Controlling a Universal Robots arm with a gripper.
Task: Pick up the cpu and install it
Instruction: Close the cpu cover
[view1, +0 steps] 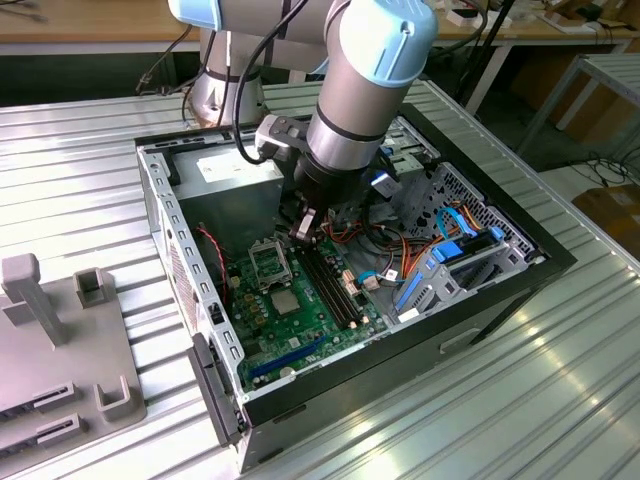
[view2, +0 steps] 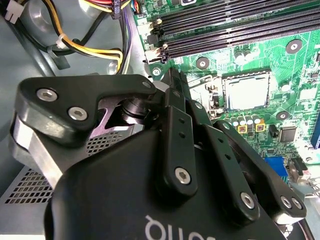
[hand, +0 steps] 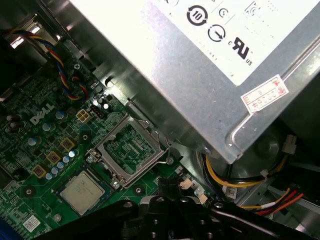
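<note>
The pick has not begun, by my reading: the hand (view1: 303, 232) hangs clenched and empty over the green motherboard (view1: 300, 330), near the open socket (hand: 131, 150) and its silver-grey hinged frame with a green centre. The cpu (hand: 82, 192), a thin flat square with a matt silver-grey top, lies in that socket. Grasping it would likely call for parted fingers on its thin edges.
</note>
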